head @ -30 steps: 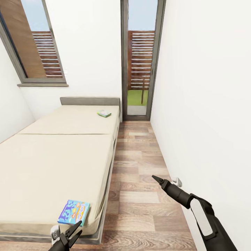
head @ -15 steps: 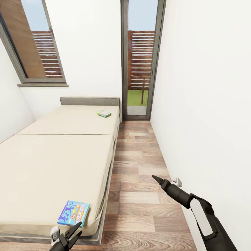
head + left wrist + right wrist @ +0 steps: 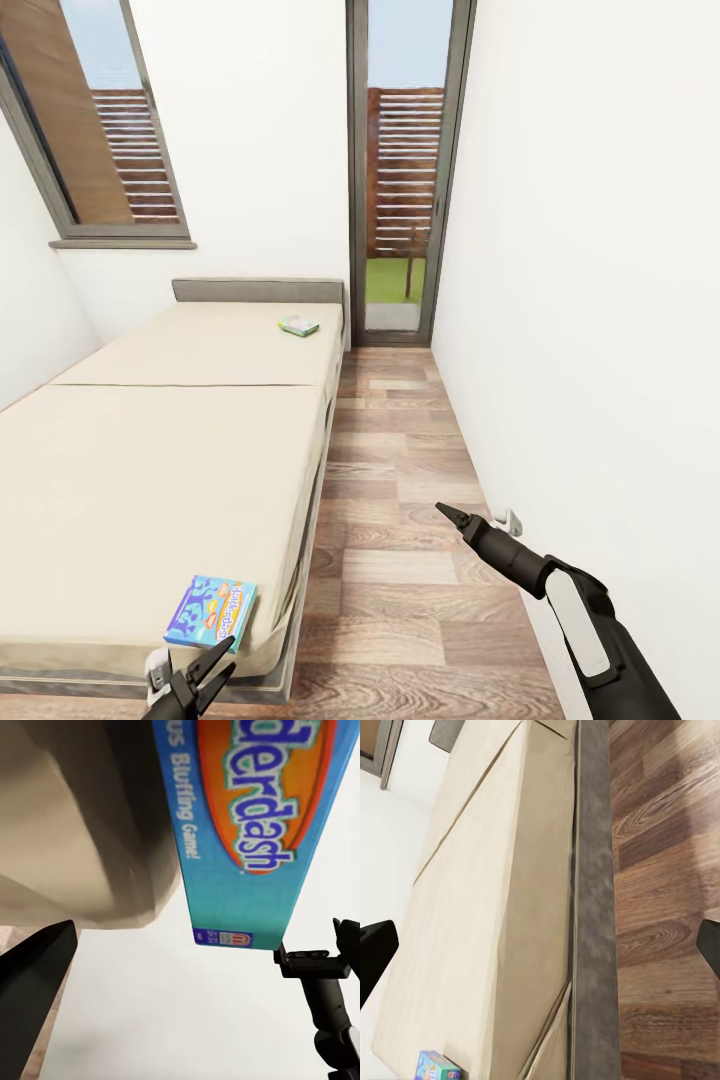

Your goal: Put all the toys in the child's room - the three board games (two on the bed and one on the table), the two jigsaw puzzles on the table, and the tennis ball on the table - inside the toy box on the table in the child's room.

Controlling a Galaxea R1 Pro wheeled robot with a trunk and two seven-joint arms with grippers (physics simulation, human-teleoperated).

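The left gripper (image 3: 208,668), jaws apart, hovers by the blue board game (image 3: 211,611), probably light and stiff, best pinched across its overhanging thin edge.

No visible change since the earlier head views: blue board game (image 3: 211,612), both arms static.
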